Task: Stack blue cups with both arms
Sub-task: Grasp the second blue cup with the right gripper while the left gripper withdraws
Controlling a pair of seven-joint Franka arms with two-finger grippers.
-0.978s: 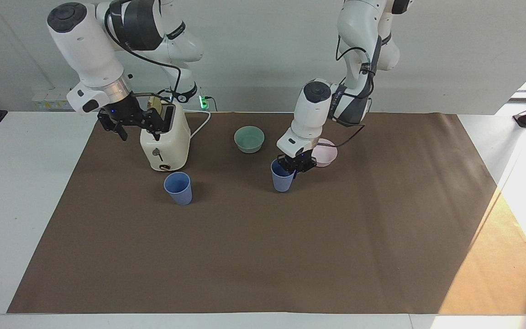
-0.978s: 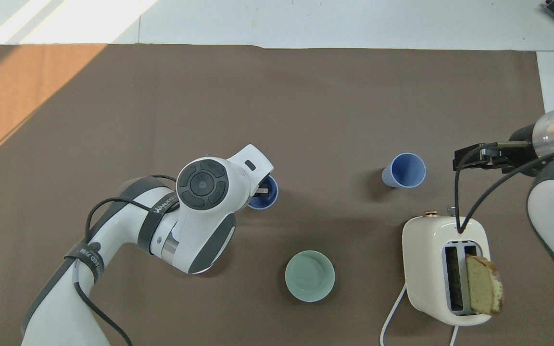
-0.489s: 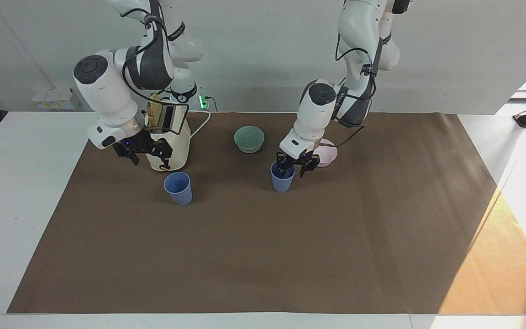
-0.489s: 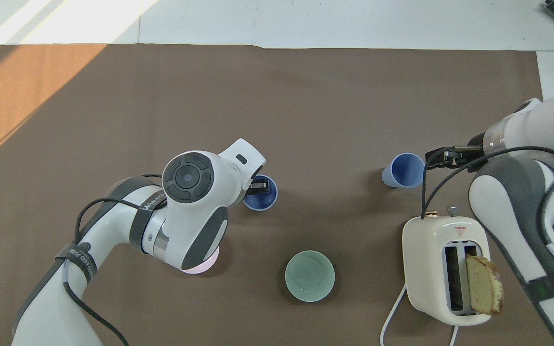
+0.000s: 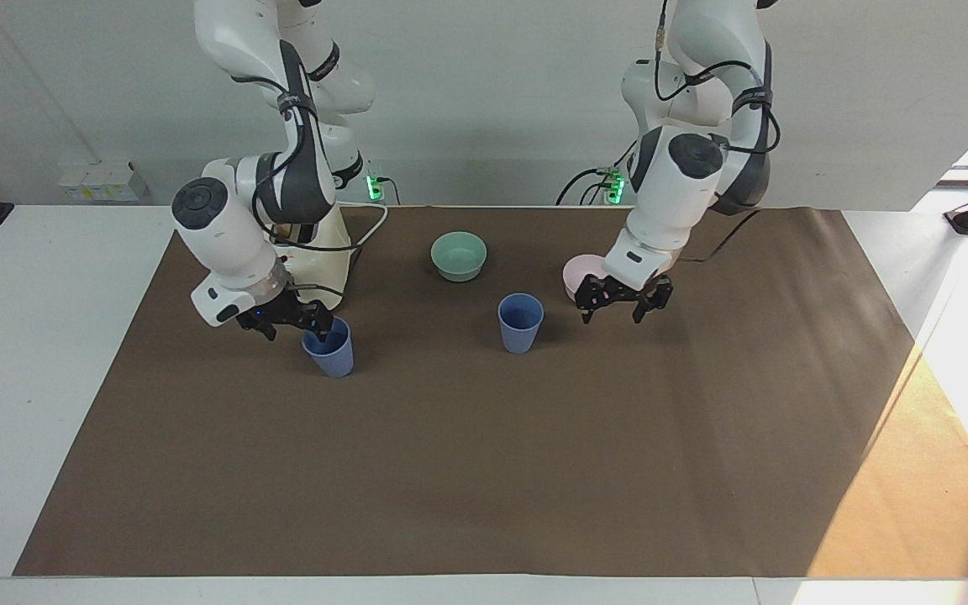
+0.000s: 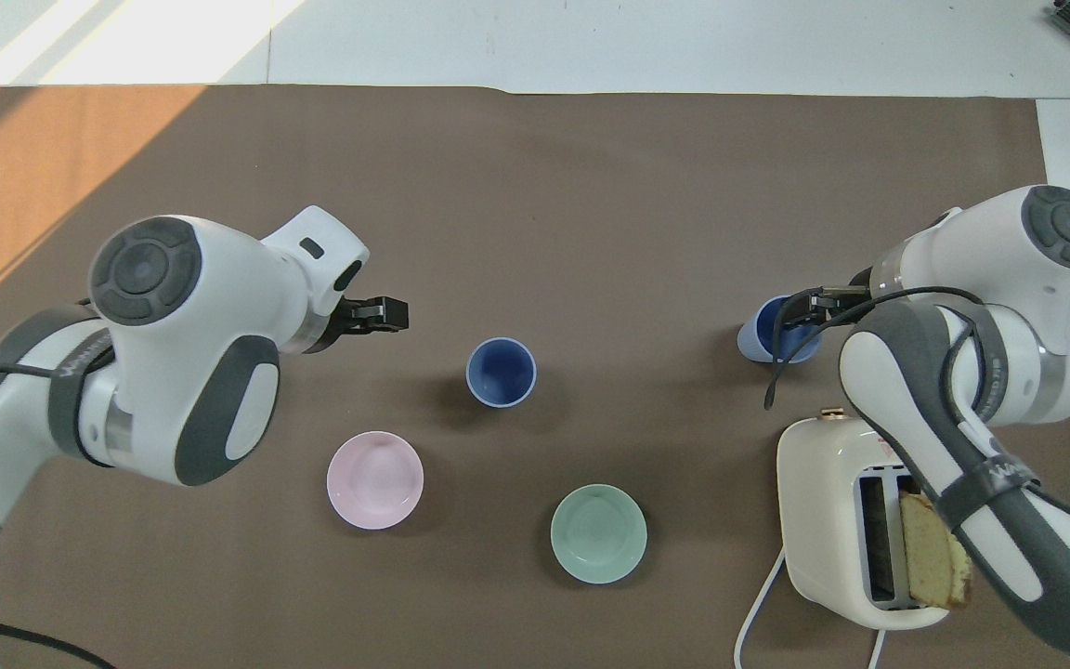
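Observation:
Two blue cups stand upright on the brown mat. One cup (image 5: 521,323) is at the middle, also seen in the overhead view (image 6: 501,372). My left gripper (image 5: 616,309) is open and empty, low over the mat beside that cup toward the left arm's end, apart from it; it also shows in the overhead view (image 6: 377,316). The other cup (image 5: 329,346) stands toward the right arm's end, in front of the toaster; it also shows from overhead (image 6: 776,333). My right gripper (image 5: 292,323) is open at this cup's rim, one finger over its mouth (image 6: 818,305).
A pale pink bowl (image 5: 572,273) sits by my left gripper, nearer to the robots. A pale green bowl (image 5: 459,255) is nearer to the robots than the middle cup. A cream toaster (image 6: 855,520) holding a bread slice (image 6: 934,553) stands by the right arm.
My left gripper has let go of the middle cup and drawn away toward the left arm's end. My right gripper has come down from beside the toaster to the other cup's rim.

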